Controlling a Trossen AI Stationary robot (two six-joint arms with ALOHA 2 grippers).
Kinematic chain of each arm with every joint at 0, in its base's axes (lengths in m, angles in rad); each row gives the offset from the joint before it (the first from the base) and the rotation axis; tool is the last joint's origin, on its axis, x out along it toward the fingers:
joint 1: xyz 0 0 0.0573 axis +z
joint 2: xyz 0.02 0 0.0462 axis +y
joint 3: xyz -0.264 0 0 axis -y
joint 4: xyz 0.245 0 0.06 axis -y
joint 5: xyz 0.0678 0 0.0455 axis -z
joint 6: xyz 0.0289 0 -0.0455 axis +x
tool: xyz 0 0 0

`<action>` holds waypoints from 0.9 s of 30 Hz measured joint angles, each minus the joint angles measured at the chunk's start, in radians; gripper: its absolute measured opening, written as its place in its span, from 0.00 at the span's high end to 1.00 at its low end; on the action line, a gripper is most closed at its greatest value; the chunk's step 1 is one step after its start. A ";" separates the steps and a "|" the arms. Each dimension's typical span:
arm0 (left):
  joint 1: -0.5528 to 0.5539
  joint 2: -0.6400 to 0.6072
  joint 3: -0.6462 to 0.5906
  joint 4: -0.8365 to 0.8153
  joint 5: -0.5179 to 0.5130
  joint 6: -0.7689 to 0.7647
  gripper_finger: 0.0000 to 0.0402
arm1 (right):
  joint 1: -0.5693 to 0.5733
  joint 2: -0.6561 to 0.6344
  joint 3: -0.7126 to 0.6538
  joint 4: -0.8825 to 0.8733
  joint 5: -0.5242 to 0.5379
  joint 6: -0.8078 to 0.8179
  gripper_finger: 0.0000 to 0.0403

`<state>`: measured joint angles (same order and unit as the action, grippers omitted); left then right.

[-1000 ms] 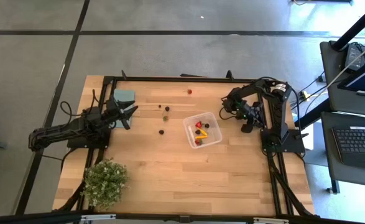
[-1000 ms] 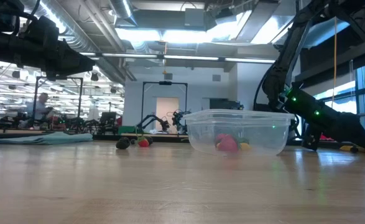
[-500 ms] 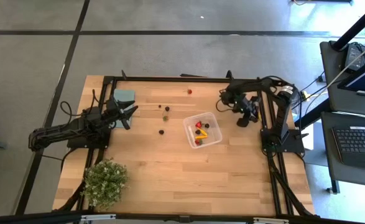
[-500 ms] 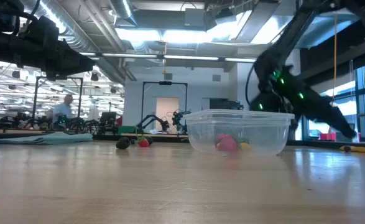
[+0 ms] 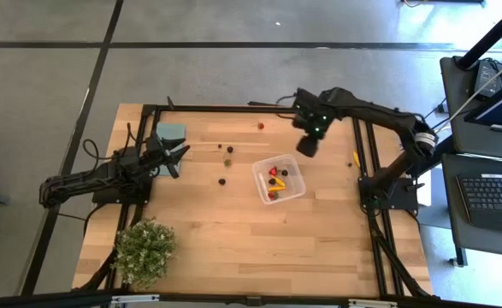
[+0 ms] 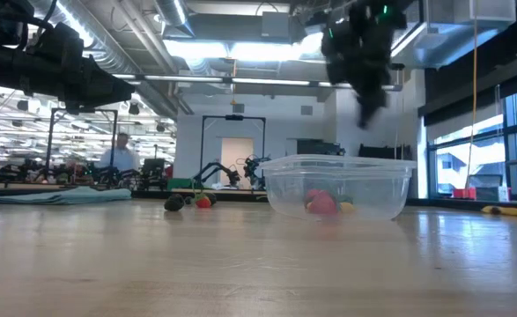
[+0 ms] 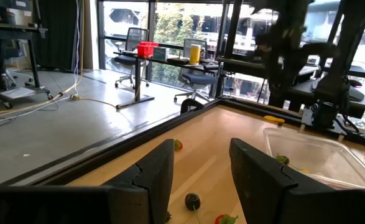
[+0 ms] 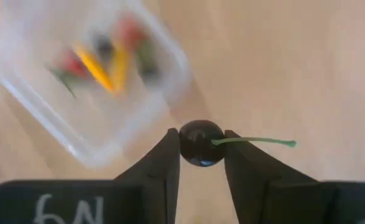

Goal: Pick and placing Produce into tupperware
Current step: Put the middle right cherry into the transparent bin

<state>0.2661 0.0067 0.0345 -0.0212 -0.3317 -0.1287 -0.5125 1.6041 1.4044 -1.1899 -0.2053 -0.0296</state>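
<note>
overhead, right gripper (image 8: pixel 201 163) pinches dark cherry (image 8: pixel 199 143) (wooden table (image 5: pixel 233 231)).

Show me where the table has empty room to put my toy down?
The big bare stretch of table between the tupperware and the potted plant. It's crowded between the left gripper and tupperware, where loose produce lies.
</note>
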 joint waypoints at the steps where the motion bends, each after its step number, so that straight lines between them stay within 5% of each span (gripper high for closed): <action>1: 0.000 0.000 0.000 0.000 0.000 0.000 0.63 | 0.026 -0.007 0.014 0.055 -0.001 0.012 0.74; 6: 0.000 0.000 0.000 0.000 0.000 0.000 0.63 | 0.143 0.003 0.037 0.234 -0.009 0.093 0.74; 11: 0.000 0.000 0.000 0.000 0.000 0.000 0.63 | 0.224 0.078 0.025 0.236 0.033 0.134 0.74; 16: 0.000 0.000 0.000 0.000 0.000 0.000 0.63 | 0.279 0.154 -0.063 0.287 0.122 0.194 0.74; 27: 0.000 0.000 0.000 0.000 0.000 0.000 0.63 | 0.302 0.181 -0.278 0.525 0.126 0.310 0.73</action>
<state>0.2664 0.0066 0.0345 -0.0212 -0.3313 -0.1284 -0.2104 1.7847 1.1260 -0.6645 -0.0793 0.2802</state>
